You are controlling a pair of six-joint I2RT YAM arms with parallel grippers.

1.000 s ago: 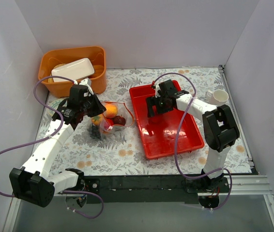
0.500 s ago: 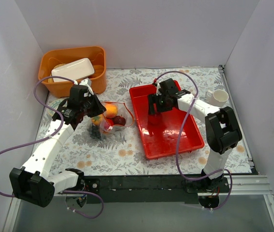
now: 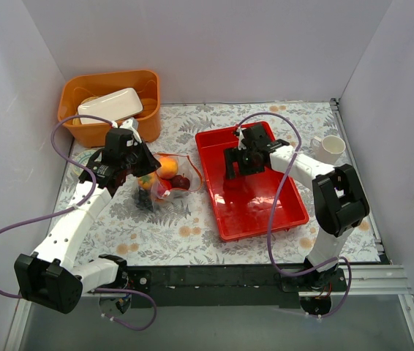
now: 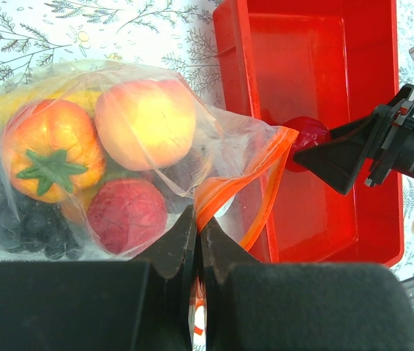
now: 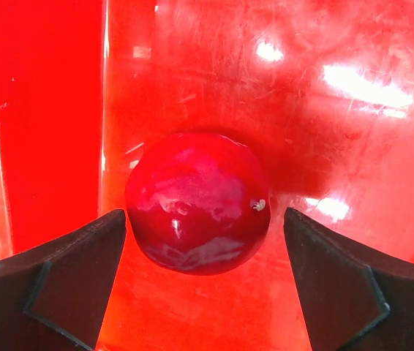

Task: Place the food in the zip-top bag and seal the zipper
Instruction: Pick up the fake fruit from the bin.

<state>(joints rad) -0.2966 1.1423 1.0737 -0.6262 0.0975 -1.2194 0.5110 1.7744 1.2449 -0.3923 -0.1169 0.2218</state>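
Observation:
The clear zip-top bag (image 4: pixel 214 139) lies on the patterned cloth, left of the red tray (image 3: pixel 265 212). Inside it are a peach-orange ball (image 4: pixel 145 121), a green-topped orange fruit (image 4: pixel 46 150), a red ball (image 4: pixel 126 216), dark grapes (image 4: pixel 17 223) and a yellow piece (image 4: pixel 17 102). My left gripper (image 4: pixel 196 223) is shut on the bag's mouth edge, by the orange-red zipper (image 4: pixel 265 175). A dark red ball (image 5: pixel 198 201) rests on the tray floor near its left wall. My right gripper (image 5: pixel 203 219) stands open around it, one finger on each side, neither touching.
An orange bin (image 3: pixel 72 110) holding a white container (image 3: pixel 110 104) stands at the back left. A white cup (image 3: pixel 331 148) sits right of the tray. White walls close in the table on three sides.
The right arm's elbow has swung a little to the right and its gripper has shifted slightly over the tray. The left arm and the bag have not moved.

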